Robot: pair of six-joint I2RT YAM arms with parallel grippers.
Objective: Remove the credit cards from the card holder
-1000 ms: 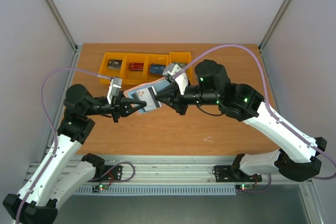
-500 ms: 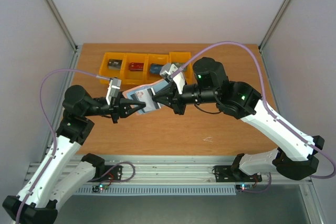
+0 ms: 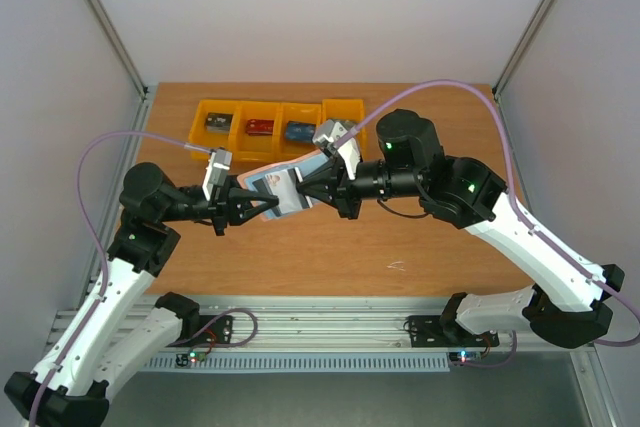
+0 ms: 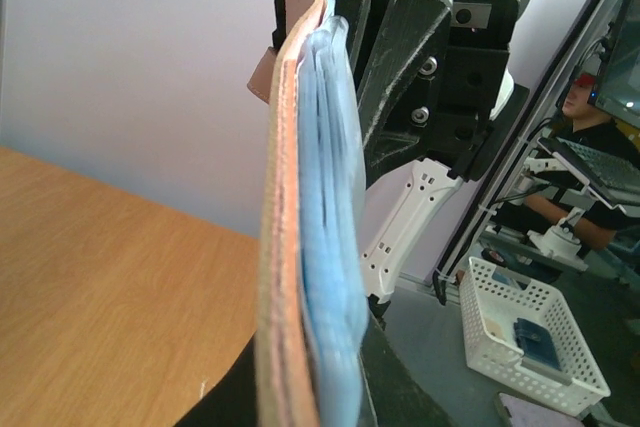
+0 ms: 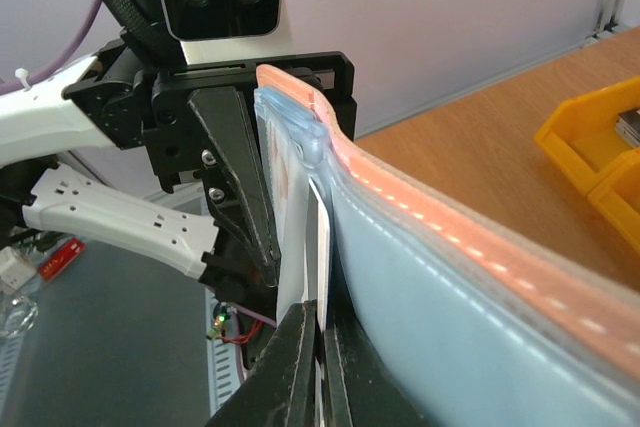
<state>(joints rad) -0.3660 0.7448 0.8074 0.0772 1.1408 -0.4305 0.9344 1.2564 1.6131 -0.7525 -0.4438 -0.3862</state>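
Top external view: above the middle of the counter (image 3: 330,247), short of its far edge, the card holder (image 3: 278,187) hangs in the air between both arms, its long axis running left to right. On its left end the left pincer (image 3: 262,204) is clamped. At the other end the right pincer (image 3: 306,187), closed, pinches a white card (image 5: 318,247) poking from the inner pocket toward it. A straight pull rightward, away from the left arm, looks needed.

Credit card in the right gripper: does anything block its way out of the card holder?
Nothing visible does. The right gripper pinches the credit card by its free edge; the left gripper holds the card holder in the air.
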